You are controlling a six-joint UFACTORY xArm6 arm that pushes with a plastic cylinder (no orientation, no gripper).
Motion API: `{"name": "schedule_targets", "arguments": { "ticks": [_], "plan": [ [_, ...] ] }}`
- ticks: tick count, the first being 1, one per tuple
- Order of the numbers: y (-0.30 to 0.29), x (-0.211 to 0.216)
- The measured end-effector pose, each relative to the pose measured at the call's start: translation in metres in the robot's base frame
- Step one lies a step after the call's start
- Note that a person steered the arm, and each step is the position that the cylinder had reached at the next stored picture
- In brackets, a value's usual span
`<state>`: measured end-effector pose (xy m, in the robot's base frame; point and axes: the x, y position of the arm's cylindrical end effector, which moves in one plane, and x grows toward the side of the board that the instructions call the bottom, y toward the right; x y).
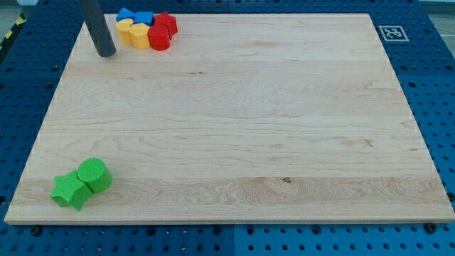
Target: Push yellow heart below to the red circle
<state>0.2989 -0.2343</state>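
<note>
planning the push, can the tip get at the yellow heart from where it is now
Probably yes: my tip sits just left of the cluster, bare board between it and the yellow heart, though a second yellow block crowds the heart's far side.

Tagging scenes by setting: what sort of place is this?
Likely a lab tabletop rig: a pale wooden board on a blue perforated base, a printed fiducial marker at the board's corner, and my tip.

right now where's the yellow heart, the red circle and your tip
yellow heart [141, 35], camera view, on its top face
red circle [160, 38], camera view, on its top face
my tip [106, 52], camera view, at the rod's very end, left of the yellow blocks
</note>
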Motion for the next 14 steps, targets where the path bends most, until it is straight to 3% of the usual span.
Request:
{"name": "schedule_targets", "arguments": {
  "ticks": [1, 6, 7, 9, 14],
  "plan": [
    [-0.001, -0.017],
    [-0.030, -0.011],
    [-0.044, -0.035],
    [-0.021, -0.093],
    [0.007, -0.106]
  ]
}}
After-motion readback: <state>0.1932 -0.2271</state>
